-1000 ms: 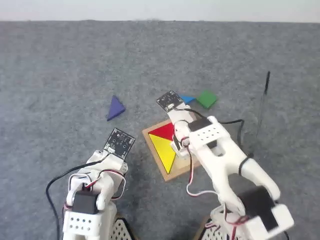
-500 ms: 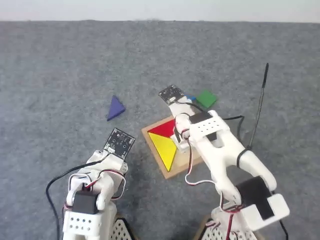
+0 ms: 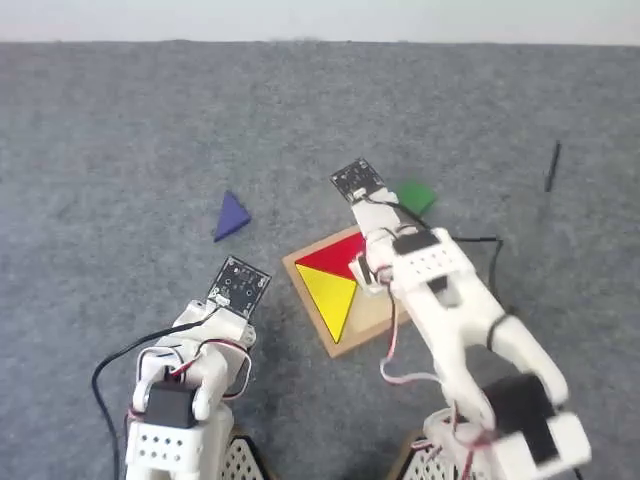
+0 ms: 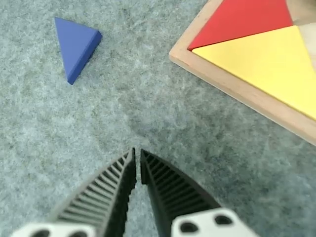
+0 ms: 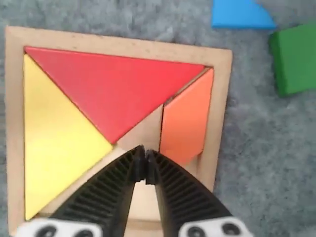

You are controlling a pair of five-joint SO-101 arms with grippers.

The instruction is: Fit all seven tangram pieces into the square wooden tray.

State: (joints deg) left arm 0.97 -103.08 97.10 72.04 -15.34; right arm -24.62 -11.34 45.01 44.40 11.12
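Well, my right pincer (image 5: 143,159) hangs closed and empty over the tray (image 5: 219,57), hiding part of its floor; red triangle (image 5: 113,89), yellow triangle (image 5: 54,131) and orange piece (image 5: 185,126) lie inside; green square (image 5: 296,59) beside it is cut off.

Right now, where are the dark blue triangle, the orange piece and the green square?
dark blue triangle (image 4: 75,42): left wrist view, middle of its top face.
orange piece (image 5: 185,121): right wrist view, its middle.
green square (image 5: 295,59): right wrist view, middle of its visible top face.
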